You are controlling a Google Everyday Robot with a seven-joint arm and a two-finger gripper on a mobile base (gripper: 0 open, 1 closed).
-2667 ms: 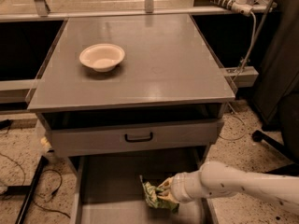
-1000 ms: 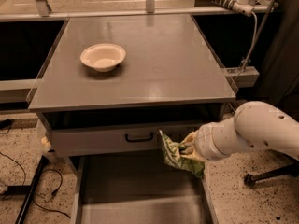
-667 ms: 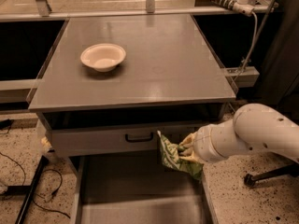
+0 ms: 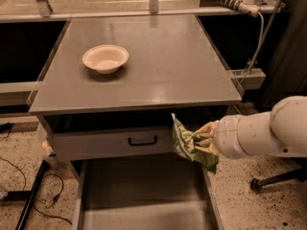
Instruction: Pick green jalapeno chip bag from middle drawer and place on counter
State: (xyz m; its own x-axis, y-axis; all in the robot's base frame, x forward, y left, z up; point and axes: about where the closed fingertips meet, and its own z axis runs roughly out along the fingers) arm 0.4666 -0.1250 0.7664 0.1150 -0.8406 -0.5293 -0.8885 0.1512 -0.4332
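1. Pincer [image 4: 204,140] in the camera view sits at the tip of the white arm [image 4: 261,133], which comes in from the right. It hangs just in front of the surface's near right corner and is clenched on the green jalapeno chip bag [image 4: 183,142].
2. The bag is held in the air, crumpled and tilted. Its upper corner points up at the near edge of the surface [image 4: 163,56], and its lower end hangs below the fingers. It is above the right side of the middle drawer [image 4: 144,188], touching neither that drawer nor the surface.
3. The middle drawer is pulled out toward the near side. Its low side walls and flat grey floor are in plain view.
4. Above it, the grey drawer [image 4: 91,143] with the black bar handle [image 4: 142,141] is closed, so its inside cannot be seen.
5. A white bowl [image 4: 105,58] stands upright on the far left part of the surface, well apart from the bag, with its pale inside showing.
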